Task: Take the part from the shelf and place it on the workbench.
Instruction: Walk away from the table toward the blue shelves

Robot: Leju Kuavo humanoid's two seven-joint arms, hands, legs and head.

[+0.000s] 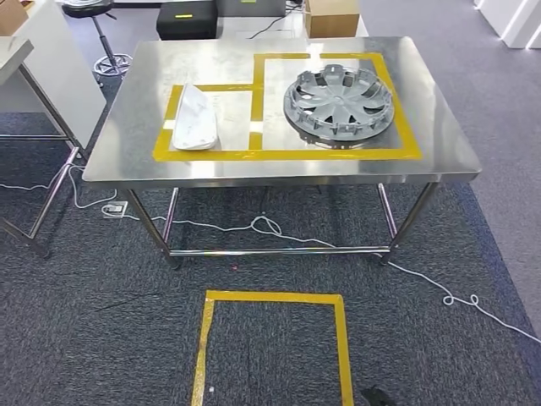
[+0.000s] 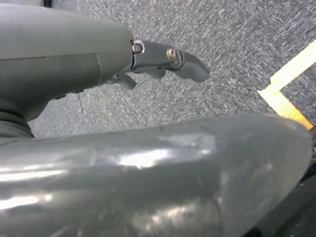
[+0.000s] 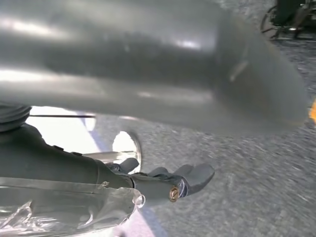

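Observation:
A steel workbench (image 1: 281, 165) stands ahead of me, marked with yellow tape boxes. A grey wheel cover (image 1: 338, 103) lies flat in the right box. A white curved part (image 1: 194, 118) lies in the smaller left box. In the left wrist view my left hand (image 2: 93, 59) hangs over grey carpet, fingers (image 2: 186, 64) stretched out and apart from the thumb, holding nothing. In the right wrist view my right hand (image 3: 111, 177) hangs the same way, its fingers (image 3: 193, 175) extended with nothing in them.
A yellow tape square (image 1: 274, 298) marks the carpet before the bench. A white cable (image 1: 268, 226) trails under the bench and off to the right. A white table (image 1: 57, 76) stands at left; a stool (image 1: 108, 51), black case (image 1: 186, 20) and cardboard box (image 1: 331, 17) sit behind.

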